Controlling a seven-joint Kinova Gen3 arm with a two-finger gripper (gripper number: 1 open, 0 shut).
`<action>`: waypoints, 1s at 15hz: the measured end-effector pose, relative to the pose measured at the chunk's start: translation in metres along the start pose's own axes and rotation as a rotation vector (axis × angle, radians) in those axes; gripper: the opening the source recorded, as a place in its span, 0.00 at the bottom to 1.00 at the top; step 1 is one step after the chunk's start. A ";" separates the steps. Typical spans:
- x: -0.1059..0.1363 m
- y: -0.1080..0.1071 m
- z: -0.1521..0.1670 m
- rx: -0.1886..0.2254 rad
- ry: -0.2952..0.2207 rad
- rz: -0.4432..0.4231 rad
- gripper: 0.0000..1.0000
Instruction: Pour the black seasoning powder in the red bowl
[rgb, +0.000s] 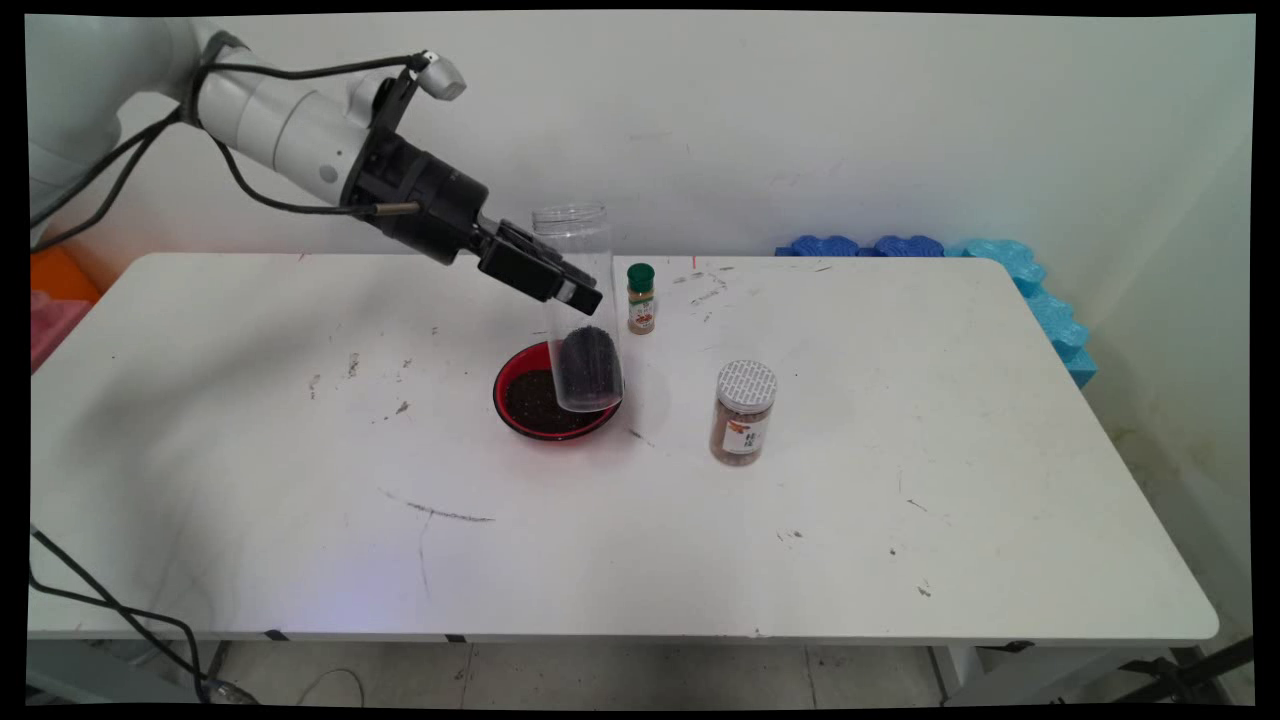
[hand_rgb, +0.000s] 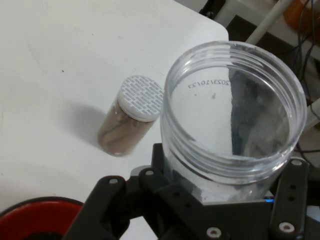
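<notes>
On the white table (rgb: 300, 480) in the main view stand one red bowl (rgb: 512, 385) of dark grains, one small spice bottle (rgb: 641, 298) with a green cap, and one brown-filled jar (rgb: 743, 412) with a white patterned lid. A fourth thing, one clear plastic jar (rgb: 582, 300) with no lid, is held upright above the bowl's right side, its open mouth up and a heap of dark grains in its bottom. The spice bottle is just right of the clear jar; the lidded jar stands apart to the bowl's right and nearer the camera. Blue foam pieces (rgb: 1040, 300) lie along the table's far right corner against the wall. The gripper (rgb: 560, 285) reaches in from the upper left and is closed around the clear jar's middle, partly hiding its left wall.

Seen from the hand view, the clear jar (hand_rgb: 235, 115) fills the right half, its round mouth facing the camera, clamped between the black fingers (hand_rgb: 287, 195) of the gripper (hand_rgb: 220, 210). One lidded jar (hand_rgb: 131, 120) stands on the table (hand_rgb: 60, 60) to its left, apart from it. The red bowl's rim (hand_rgb: 35, 210) shows at the lower left corner.
</notes>
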 end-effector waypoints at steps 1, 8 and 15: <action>0.001 0.001 -0.001 0.006 0.001 0.019 0.00; 0.008 0.022 -0.003 0.070 0.018 0.175 0.00; 0.010 0.052 0.002 0.161 0.021 0.312 0.00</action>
